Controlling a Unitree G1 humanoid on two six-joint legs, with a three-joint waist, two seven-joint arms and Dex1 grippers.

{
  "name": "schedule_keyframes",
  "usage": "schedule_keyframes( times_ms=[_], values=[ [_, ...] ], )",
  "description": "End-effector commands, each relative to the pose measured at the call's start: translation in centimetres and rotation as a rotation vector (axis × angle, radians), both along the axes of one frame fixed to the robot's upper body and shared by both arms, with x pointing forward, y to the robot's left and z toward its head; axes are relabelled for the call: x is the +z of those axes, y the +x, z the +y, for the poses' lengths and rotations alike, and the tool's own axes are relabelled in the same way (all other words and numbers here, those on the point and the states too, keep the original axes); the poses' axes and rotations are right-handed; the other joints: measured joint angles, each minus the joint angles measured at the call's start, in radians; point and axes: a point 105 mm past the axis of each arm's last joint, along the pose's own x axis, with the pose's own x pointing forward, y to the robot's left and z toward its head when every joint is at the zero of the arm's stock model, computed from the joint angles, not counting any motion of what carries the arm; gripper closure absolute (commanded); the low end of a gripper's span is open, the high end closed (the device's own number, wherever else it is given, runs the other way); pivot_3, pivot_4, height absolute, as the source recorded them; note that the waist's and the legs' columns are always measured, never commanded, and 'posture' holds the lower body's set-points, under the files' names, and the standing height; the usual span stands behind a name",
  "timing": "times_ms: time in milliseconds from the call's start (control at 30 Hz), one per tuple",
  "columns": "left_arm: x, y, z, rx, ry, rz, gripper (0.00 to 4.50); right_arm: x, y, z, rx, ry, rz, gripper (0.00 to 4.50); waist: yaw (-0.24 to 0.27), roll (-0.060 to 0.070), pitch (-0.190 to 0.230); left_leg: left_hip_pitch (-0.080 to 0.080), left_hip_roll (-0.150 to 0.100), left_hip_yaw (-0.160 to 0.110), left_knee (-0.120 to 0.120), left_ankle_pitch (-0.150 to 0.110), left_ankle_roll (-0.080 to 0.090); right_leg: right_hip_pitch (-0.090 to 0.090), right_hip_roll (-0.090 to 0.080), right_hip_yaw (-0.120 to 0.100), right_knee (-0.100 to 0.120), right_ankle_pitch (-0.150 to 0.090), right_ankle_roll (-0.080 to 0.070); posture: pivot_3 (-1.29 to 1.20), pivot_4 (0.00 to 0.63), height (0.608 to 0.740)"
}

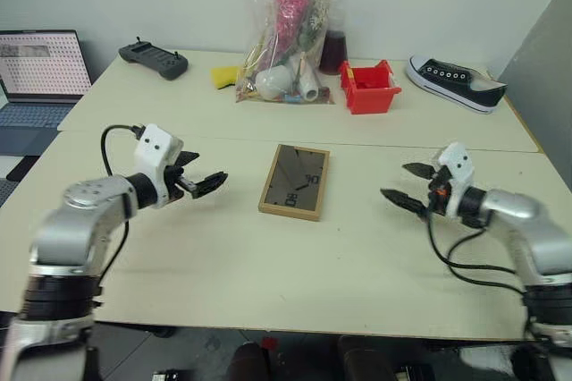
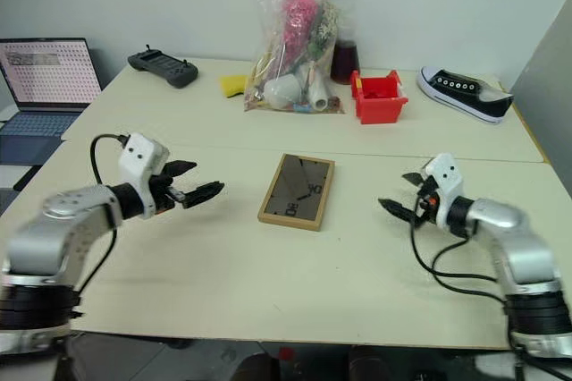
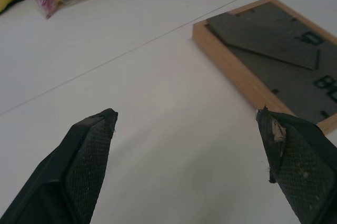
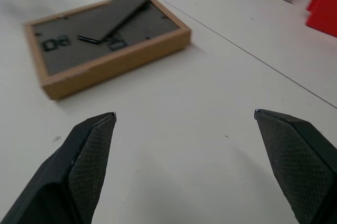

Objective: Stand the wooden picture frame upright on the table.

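The wooden picture frame [image 1: 295, 182] lies flat, face down, in the middle of the table [image 1: 268, 274]; its dark back and folded easel stand face up. It also appears in the left wrist view [image 3: 274, 56] and the right wrist view [image 4: 105, 42]. My left gripper [image 1: 198, 179] hovers to the frame's left, open, pointing toward it with nothing between its fingers. My right gripper [image 1: 408, 186] hovers to the frame's right, open and empty too. Neither touches the frame.
Along the far side sit a black controller [image 1: 154, 60], a clear bag of assorted items [image 1: 286, 37], a yellow object [image 1: 225, 76], a red bin [image 1: 368, 87] and a black sneaker [image 1: 456, 82]. A laptop [image 1: 37, 77] stands off the left edge.
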Motion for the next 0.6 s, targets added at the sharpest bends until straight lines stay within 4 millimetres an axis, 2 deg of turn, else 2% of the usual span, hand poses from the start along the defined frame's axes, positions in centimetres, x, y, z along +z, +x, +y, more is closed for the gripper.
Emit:
schedule_keyframes(
  times_ms=[33,200,300,367,400,467,600],
  values=[
    [0.6,-0.7,-1.0,-0.098,0.062,-0.002,0.0,0.1,-0.8,0.7,0.076,-0.019,0.034,0.03,0.0,0.0,0.0,0.0,0.0,0.0,0.0,0.0,0.0,0.0,0.0,0.0,0.0,0.0,0.0,0.0,0.15,0.74],
    [1.8,0.3,-0.5,-0.06,0.026,-0.041,0.0,0.2,0.0,0.7,0.033,0.001,0.01,0.03,0.0,0.0,0.0,-0.001,0.0,0.0,0.0,0.0,0.0,-0.001,0.0,0.0,0.0,0.0,0.0,0.0,0.15,0.74],
    [1.7,0.8,-0.2,-0.036,0.007,-0.051,0.0,-0.2,0.4,0.4,-0.014,0.001,0.008,0.03,0.0,0.0,0.0,-0.001,0.0,0.0,0.001,0.0,0.0,-0.002,0.0,0.0,0.0,0.0,0.0,0.0,0.15,0.74],
    [1.5,0.6,-0.3,-0.057,0.017,-0.047,0.0,0.3,0.9,0.4,-0.041,0.009,-0.023,0.03,-0.001,0.0,0.0,-0.001,0.0,0.0,0.001,0.0,0.001,-0.002,0.0,0.001,0.0,0.0,0.0,0.0,0.15,0.74],
    [1.5,0.7,-0.2,-0.055,0.021,-0.054,0.17,0.6,1.5,0.3,-0.074,0.012,-0.043,0.0,-0.002,0.0,0.0,-0.001,0.0,0.0,0.0,0.0,0.001,-0.002,0.0,0.001,0.0,0.0,0.0,0.0,0.15,0.74],
    [1.6,1.0,-0.2,-0.055,0.007,-0.066,0.41,0.9,2.3,0.3,-0.1,0.021,-0.062,0.39,-0.002,0.0,0.0,-0.001,0.0,0.001,0.001,0.0,0.001,-0.002,0.0,0.001,0.0,0.0,0.0,0.0,0.15,0.74],
    [1.1,2.2,-0.3,-0.019,-0.026,-0.075,1.32,0.4,3.3,1.1,-0.135,0.021,-0.067,1.36,0.0,0.0,0.0,-0.001,0.0,0.0,0.001,0.0,0.001,-0.002,0.0,0.0,0.001,0.0,0.0,0.0,0.15,0.74]
  ],
)
